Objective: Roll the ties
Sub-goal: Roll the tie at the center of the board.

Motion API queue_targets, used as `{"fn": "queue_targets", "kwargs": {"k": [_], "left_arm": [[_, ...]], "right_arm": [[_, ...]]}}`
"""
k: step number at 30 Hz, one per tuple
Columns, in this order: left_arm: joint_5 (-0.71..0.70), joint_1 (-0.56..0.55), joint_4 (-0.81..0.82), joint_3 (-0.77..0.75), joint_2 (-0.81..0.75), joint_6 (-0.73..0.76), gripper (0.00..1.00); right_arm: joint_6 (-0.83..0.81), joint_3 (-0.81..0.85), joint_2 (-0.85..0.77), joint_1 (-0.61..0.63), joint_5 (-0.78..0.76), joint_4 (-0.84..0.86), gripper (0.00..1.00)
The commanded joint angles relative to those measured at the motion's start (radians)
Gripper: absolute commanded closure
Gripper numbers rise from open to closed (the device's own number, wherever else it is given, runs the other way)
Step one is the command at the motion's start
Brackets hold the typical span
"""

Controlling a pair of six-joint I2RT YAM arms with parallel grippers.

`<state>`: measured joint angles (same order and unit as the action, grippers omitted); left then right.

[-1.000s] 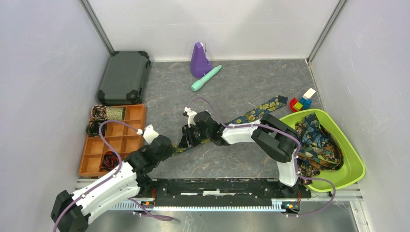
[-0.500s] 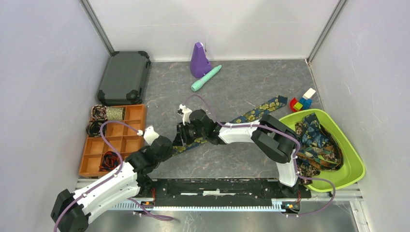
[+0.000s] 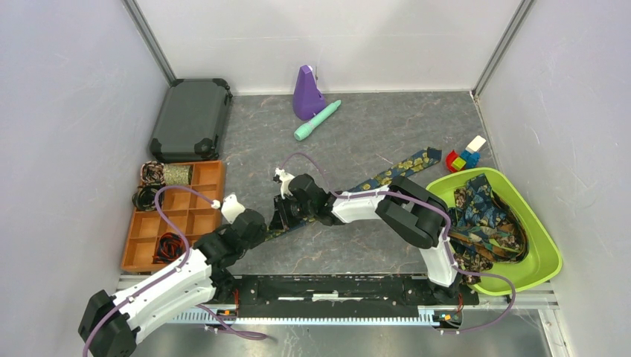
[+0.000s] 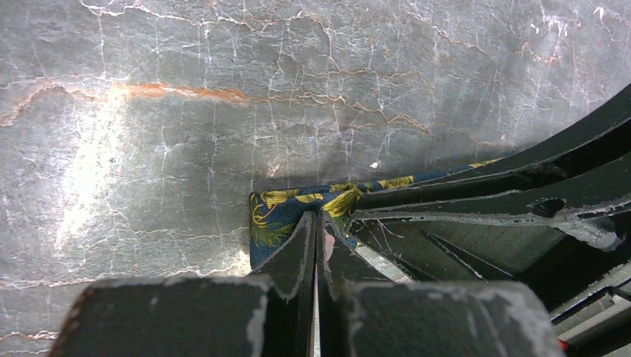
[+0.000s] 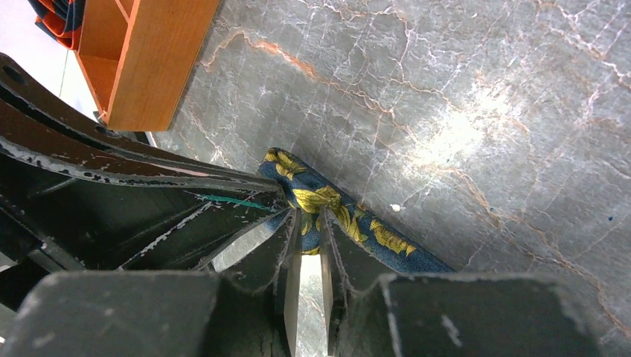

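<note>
The left gripper (image 4: pixel 316 220) is pinching the near end of the navy-and-gold tie (image 3: pixel 393 173), with its fingers pressed flat together on the cloth. The right gripper (image 5: pixel 306 217) is working the same end just beside it, jaws a slit apart. It is closing on the fabric between its jaws. The strip is lying flat, running toward the green bin (image 3: pixel 548 262), where a heap of ties (image 3: pixel 484 216) is waiting. The two claws are crowding each other, so a turn could be knocking fingers together or slipping the thin end free, leaving a loose coil. The orange tray (image 3: pixel 210 177) is sitting near on the left; nothing is lying across the strip.
</note>
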<state>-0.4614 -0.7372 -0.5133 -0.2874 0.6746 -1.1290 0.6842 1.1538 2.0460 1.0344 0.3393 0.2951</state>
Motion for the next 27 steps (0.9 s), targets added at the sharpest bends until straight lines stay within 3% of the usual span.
{"fn": "queue_targets", "kwargs": {"k": [1,5,11,13,27], "left_arm": [[-0.026,-0.002,0.026,-0.013,0.005,-0.016,0.98],[-0.026,-0.002,0.004,-0.035,-0.001,-0.010,0.91],[-0.040,-0.002,-0.089,-0.093,-0.024,0.016,0.54],[-0.056,-0.002,-0.145,-0.116,-0.036,0.012,0.49],[-0.014,-0.002,-0.261,-0.041,-0.186,-0.098,0.50]], "right_arm": [[-0.010,0.012,0.015,0.009,-0.008,0.017,0.80],[-0.022,0.004,0.022,0.009,-0.016,0.015,0.82],[-0.023,-0.015,0.024,0.009,-0.010,0.031,0.82],[-0.022,-0.024,0.026,0.009,-0.006,0.042,0.82],[-0.019,-0.087,0.022,0.009,-0.001,0.103,0.89]]}}
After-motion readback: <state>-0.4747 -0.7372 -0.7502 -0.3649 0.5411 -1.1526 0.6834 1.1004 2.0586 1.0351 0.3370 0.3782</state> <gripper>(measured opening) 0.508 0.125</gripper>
